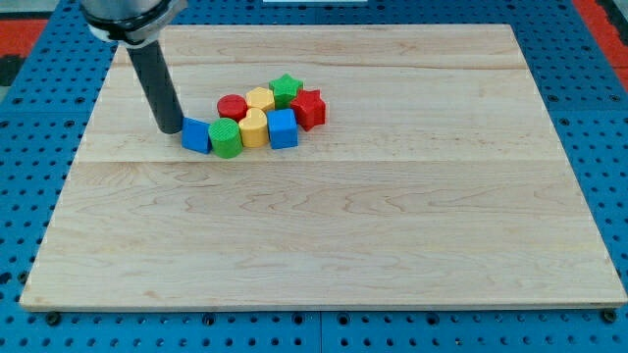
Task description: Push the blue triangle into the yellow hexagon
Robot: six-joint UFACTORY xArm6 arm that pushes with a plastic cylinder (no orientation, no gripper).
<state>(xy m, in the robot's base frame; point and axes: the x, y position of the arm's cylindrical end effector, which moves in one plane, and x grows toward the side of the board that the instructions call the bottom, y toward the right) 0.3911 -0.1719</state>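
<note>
The blue triangle [196, 135] sits at the left end of a tight cluster of blocks on the wooden board [324, 235]. The yellow hexagon [260, 99] is in the cluster's upper row, up and to the right of the triangle, with the green round block [226, 138] and the red round block [233, 106] between them. My tip [171, 129] is right against the blue triangle's left side, touching or nearly touching it.
A yellow heart-shaped block [254, 128], a blue cube [283, 128], a green star [286, 89] and a red star [308, 108] fill the rest of the cluster. Blue pegboard [589, 59] surrounds the board.
</note>
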